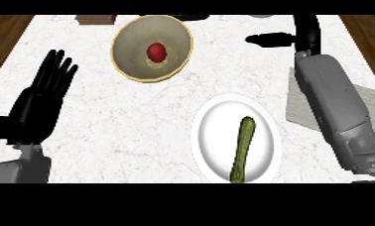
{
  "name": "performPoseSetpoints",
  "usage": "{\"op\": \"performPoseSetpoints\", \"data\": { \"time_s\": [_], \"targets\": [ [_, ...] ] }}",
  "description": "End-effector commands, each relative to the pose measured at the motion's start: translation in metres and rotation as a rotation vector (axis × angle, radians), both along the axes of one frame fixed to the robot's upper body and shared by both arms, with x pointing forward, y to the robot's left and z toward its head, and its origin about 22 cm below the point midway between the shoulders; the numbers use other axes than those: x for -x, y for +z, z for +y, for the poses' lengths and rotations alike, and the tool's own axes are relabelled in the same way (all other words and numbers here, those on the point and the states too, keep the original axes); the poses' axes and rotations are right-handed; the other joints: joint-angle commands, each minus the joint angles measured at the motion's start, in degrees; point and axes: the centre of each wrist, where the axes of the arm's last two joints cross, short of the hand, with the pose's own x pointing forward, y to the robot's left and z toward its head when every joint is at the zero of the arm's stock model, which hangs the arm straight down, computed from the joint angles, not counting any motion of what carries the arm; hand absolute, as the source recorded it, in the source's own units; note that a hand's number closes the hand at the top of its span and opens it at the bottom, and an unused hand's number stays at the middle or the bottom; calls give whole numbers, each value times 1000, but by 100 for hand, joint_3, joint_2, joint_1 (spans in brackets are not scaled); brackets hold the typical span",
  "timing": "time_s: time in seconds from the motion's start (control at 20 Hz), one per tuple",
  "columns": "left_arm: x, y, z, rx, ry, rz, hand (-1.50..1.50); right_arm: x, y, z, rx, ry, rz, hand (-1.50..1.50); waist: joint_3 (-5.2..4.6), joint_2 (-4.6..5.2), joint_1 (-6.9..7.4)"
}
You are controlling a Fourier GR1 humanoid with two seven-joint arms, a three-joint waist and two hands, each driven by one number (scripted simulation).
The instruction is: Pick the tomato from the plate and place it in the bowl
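Fingers: left hand [40, 96] spread; right hand [273, 39] unclear | tomato [156, 51] in bowl [124, 66]

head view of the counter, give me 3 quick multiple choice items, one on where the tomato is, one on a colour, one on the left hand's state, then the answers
1. Where is the tomato?
A. in the bowl
B. on the white plate
C. on the bare counter

2. What colour is the long vegetable on the white plate?
A. red
B. green
C. orange

3. How is the left hand?
A. curled round the tomato
B. pressed flat on the plate
C. open, fingers up, resting near the left edge

Answers:
1 A, the red tomato sits at the middle of the tan bowl.
2 B, it is olive green along its whole length.
3 C, its fingers are straight and it holds nothing.
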Motion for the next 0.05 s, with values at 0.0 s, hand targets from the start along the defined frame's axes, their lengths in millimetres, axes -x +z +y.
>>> {"op": "performPoseSetpoints", "data": {
  "time_s": [0.0],
  "targets": [
    [2, -6, 3, -13, 20, 2, 0, 28, -10, -24, -4, 53, 35, -150, -4, -35, -102]
  ]
}}
